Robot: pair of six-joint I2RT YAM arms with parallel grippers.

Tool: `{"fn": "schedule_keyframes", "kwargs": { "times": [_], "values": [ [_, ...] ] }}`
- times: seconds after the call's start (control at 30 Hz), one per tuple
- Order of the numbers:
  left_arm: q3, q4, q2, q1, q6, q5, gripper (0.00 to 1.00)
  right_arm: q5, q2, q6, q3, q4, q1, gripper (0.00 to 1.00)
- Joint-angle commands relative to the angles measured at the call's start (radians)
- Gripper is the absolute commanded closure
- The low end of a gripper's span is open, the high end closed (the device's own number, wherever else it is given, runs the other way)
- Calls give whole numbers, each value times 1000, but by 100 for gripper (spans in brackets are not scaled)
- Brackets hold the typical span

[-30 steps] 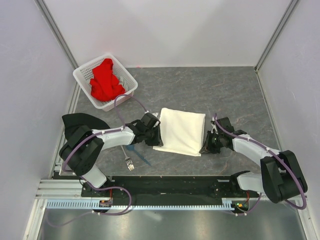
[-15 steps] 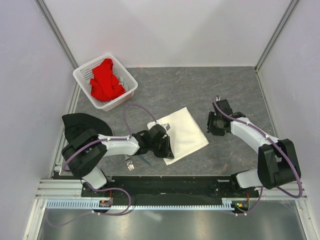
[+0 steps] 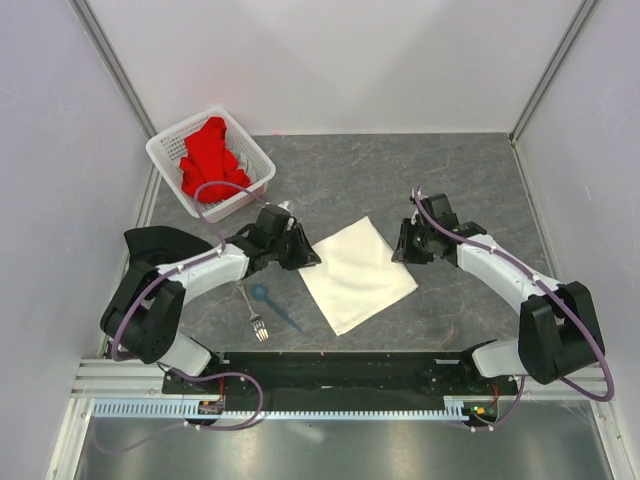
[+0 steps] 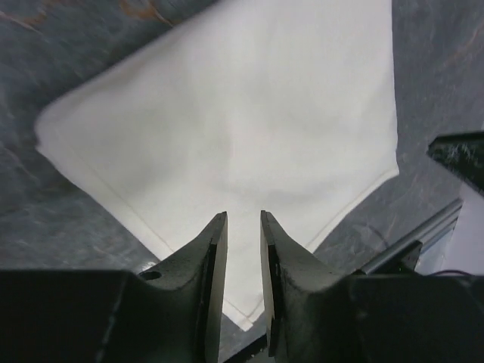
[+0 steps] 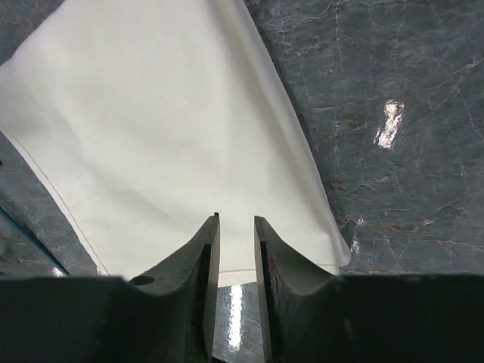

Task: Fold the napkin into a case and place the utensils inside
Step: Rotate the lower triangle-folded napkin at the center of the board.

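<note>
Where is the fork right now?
In the top view, the fork lies on the left side, right next to the blue spoon and just left of the white napkin.

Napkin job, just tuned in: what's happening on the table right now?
The napkin lies flat mid-table as a square turned like a diamond. The left gripper sits at its left side and the right gripper at its right side, both with jaws narrowly apart and nothing pinched. The fork and blue spoon lie on the table by the left arm, not yet tucked in.
</note>
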Motion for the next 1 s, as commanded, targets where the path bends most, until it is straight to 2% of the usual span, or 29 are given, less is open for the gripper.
{"fn": "schedule_keyframes", "kwargs": {
  "times": [0.0,0.1,0.27,0.37,0.53,0.57,0.67,0.77,0.97],
  "values": [
    [58,-53,42,72,97,-13,69,1,-8,24,-70,22,2,72],
    [64,-49,86,103,103,-28,71,40,-17,41,-128,26,0,79],
    [78,-35,187,111,120,-61,72,133,-22,60,-225,80,-12,84],
    [98,-43,204,109,128,-72,74,146,-60,38,-198,75,-12,85],
    [101,-56,142,106,151,-81,74,108,-100,11,-89,55,-9,81],
    [103,-61,129,106,149,-79,74,94,-82,11,-39,55,-11,73],
    [109,-64,108,106,149,-72,73,56,11,11,70,94,-11,64],
    [127,-67,119,108,149,-65,73,19,143,20,179,156,-8,60],
    [168,-76,192,121,161,-52,73,-63,395,24,415,184,-3,60]
  ]
}}
